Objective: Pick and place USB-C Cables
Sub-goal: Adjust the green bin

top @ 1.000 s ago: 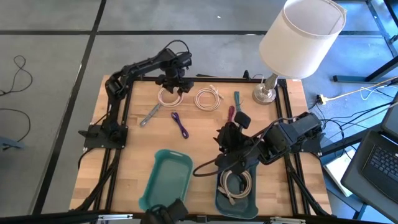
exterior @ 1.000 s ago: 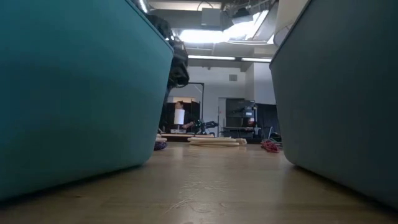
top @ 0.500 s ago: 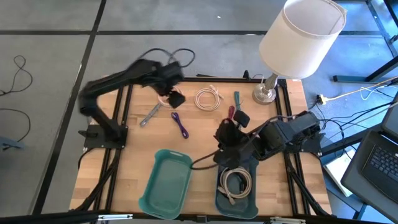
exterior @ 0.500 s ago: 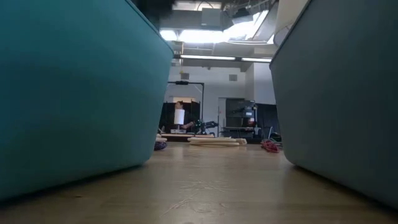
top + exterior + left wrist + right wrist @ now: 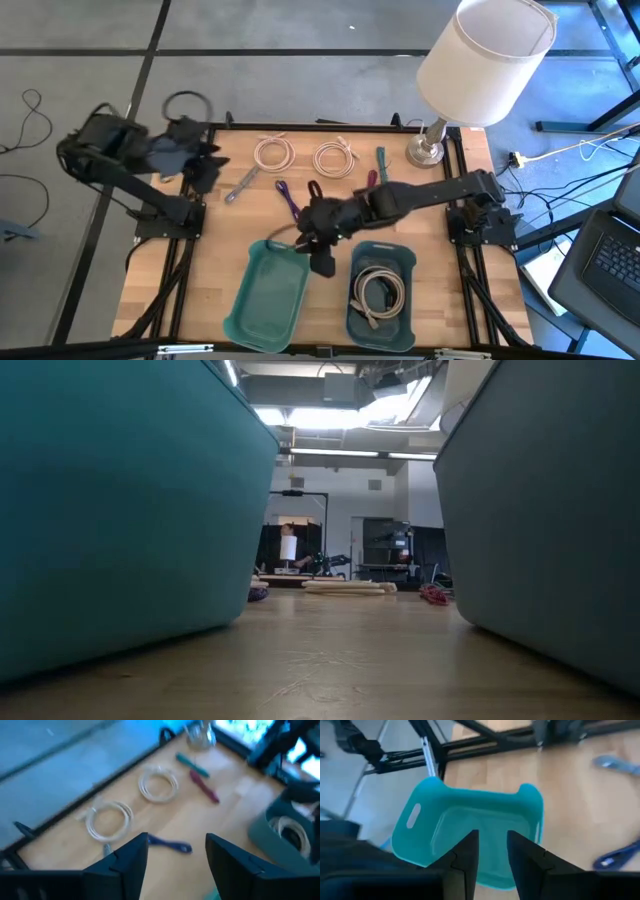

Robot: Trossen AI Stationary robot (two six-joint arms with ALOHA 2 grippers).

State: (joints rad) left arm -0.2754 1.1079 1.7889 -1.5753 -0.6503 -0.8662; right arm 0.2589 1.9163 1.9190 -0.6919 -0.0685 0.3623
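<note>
Two cream-white coils lie flat on the far part of the table, also seen in the left wrist view as coils. A third coil lies inside the right teal tray. The purple lead, grey lead, teal lead and magenta lead lie on the wood. My left gripper is open and empty, raised at the table's left edge. My right gripper is open and empty, above the far end of the left tray.
A table lamp stands on its base at the far right corner. In the low view the two tray walls fill both sides. My right arm reaches across the table's middle. Bare wood lies left of the left tray.
My left arm has drawn back from above the left coil toward the table's left edge; the coil stays where it was. My right arm has swung from above the right tray toward the left, and its gripper now hovers above the far end of the left tray.
</note>
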